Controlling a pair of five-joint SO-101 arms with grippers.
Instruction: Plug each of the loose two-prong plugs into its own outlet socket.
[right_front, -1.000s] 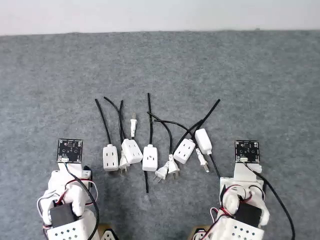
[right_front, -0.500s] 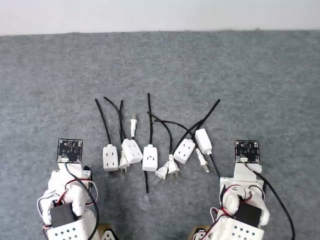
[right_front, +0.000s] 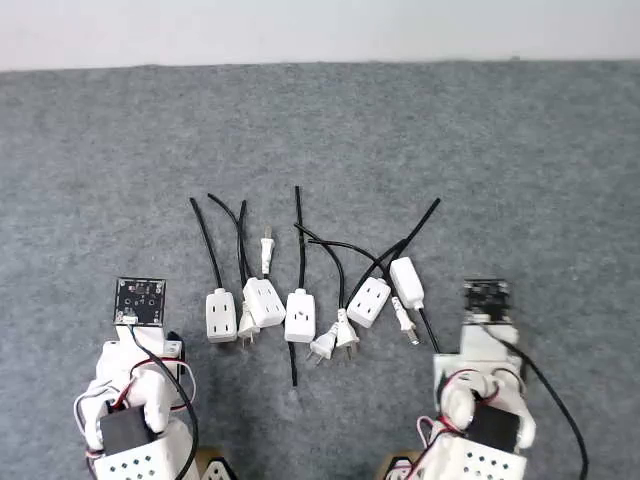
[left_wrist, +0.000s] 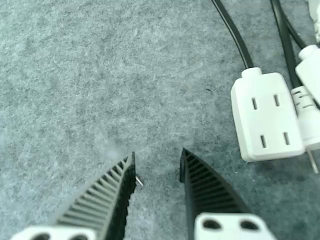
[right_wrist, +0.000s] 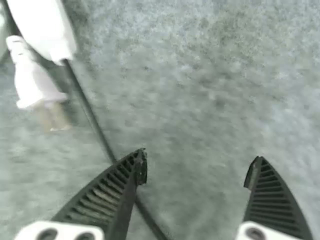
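Several white outlet sockets on black cords lie in a row mid-table, among them a leftmost socket (right_front: 220, 315) and a rightmost socket (right_front: 407, 282). Loose white two-prong plugs lie between them, such as one plug (right_front: 266, 250) behind the row and another plug (right_front: 404, 320) at the right. My left gripper (left_wrist: 157, 170) hovers open over bare carpet, with the leftmost socket (left_wrist: 267, 117) just beside it. My right gripper (right_wrist: 200, 167) is open wide and empty above the carpet. A plug (right_wrist: 32, 85) and a black cord (right_wrist: 90, 120) lie off to its side.
Grey carpet (right_front: 500, 150) covers the table, with open room behind and to both sides of the cords. Both arms sit at the near edge, the left arm (right_front: 135, 400) and the right arm (right_front: 480, 400). Black cords cross each other between the sockets.
The right arm has shifted slightly to the left, toward the cords. The left arm and all plugs and sockets stay where they were.
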